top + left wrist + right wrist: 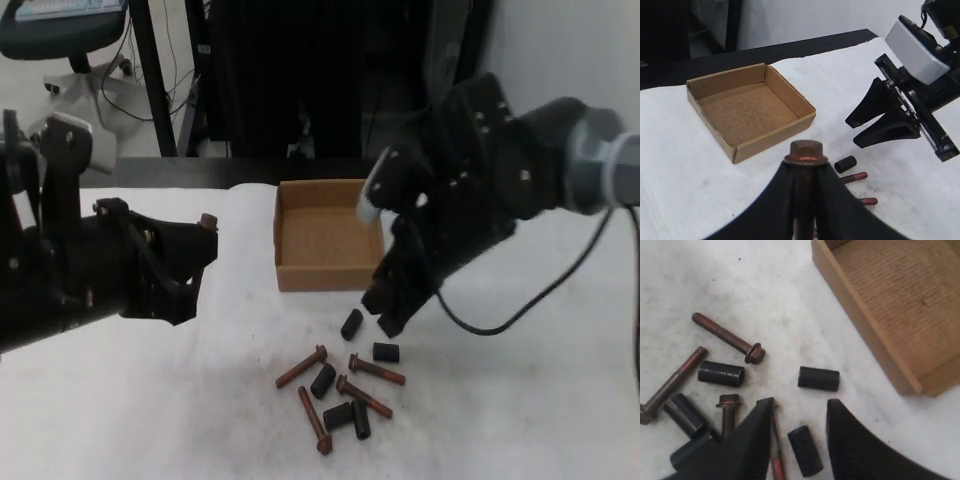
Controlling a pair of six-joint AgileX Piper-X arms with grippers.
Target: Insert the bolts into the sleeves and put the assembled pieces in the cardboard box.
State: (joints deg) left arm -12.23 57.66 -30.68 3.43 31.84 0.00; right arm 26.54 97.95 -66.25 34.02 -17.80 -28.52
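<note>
High view: the white cloth-covered bench (540, 400) has wide open cloth to either side of the parts pile and along the near edge. Its dark far edge runs just behind the shallow brown cardboard box (329, 274), which sits near that edge, between the two arms. The box's corrugated floor is bare from wall to wall. The loose parts lie on the cloth just in front of the box's near wall, apart from it: four copper-coloured flanged bolts (301, 367) and five short black cylindrical sleeves (322, 380), some touching each other, all lying flat. In the left wrist view the left gripper (805, 170) is clamped tight on the shank of a fifth copper bolt (805, 152), held upright with the hex head poking out above the fingertips. In the high view this arm hangs over open cloth at the left, well apart from box and pile. The right gripper (385, 312) is just in front of the box's near right corner, over the pile's far end. In the right wrist view its fingers are parted and grip nothing. One black sleeve (805, 450) lies on the cloth under the gap and a second black sleeve (819, 378) lies just past the tips, toward the box. Can't tell if the tips touch the cloth. A black cable (500, 325) droops from the right arm over the cloth at the right.
</note>
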